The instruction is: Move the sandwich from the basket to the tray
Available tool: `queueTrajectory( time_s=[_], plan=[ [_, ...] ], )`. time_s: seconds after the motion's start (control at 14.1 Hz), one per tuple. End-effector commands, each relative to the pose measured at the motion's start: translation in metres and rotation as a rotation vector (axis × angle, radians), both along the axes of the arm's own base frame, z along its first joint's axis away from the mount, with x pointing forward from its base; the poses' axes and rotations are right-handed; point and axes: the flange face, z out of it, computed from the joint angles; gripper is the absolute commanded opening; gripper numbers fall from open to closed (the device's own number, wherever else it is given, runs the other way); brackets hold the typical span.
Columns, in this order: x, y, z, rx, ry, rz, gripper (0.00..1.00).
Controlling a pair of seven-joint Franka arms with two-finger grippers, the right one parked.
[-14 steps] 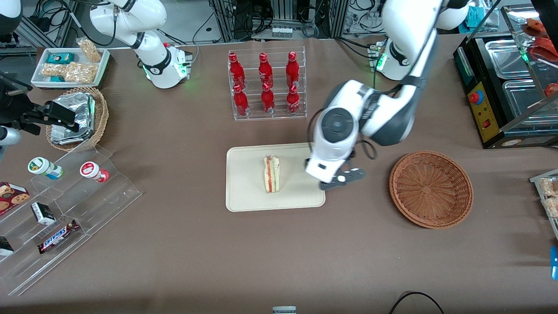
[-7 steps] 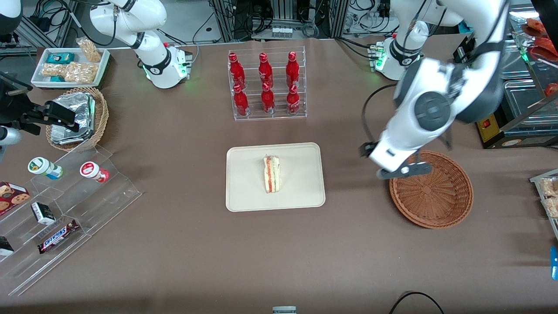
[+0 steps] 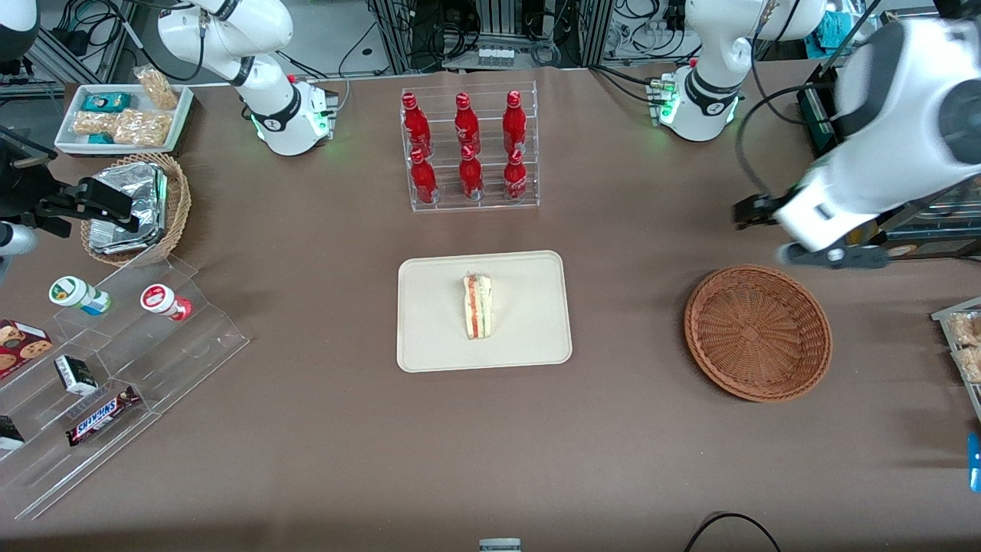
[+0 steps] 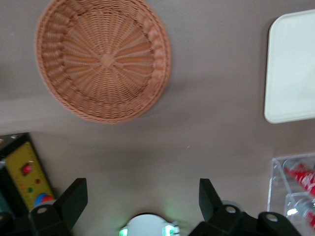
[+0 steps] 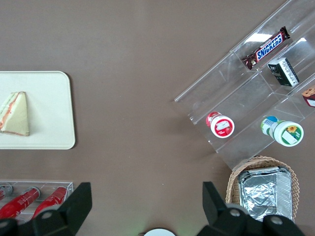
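Sandwich [image 3: 478, 306] wedge (clear-wrapped) lies on the flat tray [image 3: 429, 337]; pincer [image 4: 142, 204], seemingly wide, above table just past woven basket [image 3: 757, 331].

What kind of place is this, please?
Probably a lab mock-up of a snack counter: bottle rack, sandwich on tray, cables beside the table. The open gripper hangs above the table near the basket.

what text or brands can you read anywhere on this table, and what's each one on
"SNICKERS" on the chocolate bar lying on the clear stepped display.
White script on the red bottles in the clear rack: too small to read.
Print on the two small round tubs, the small dark box and the cookie box: too small to read.
Nothing is printed on the sandwich, tray or basket.
The gripper, open, hangs above the table just past the basket's rim, toward the arm's base.
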Motion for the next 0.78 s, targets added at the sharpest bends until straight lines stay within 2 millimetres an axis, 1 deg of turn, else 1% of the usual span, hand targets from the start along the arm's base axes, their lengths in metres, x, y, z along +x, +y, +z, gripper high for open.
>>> queueTrajectory(
  time_s=[0.0,0.14,0.28,0.49,0.71],
  plan=[
    [-0.006,0.023,0.035,-0.009,-0.036,-0.036,1.00],
    [-0.003,0.048,0.058,-0.008,-0.074,0.011,1.00],
    [0.000,0.059,0.074,-0.009,-0.122,0.033,1.00],
    [0.008,0.064,0.078,-0.002,-0.185,0.046,1.00],
    [0.007,0.064,0.078,-0.009,-0.180,0.067,1.00]
  ],
)
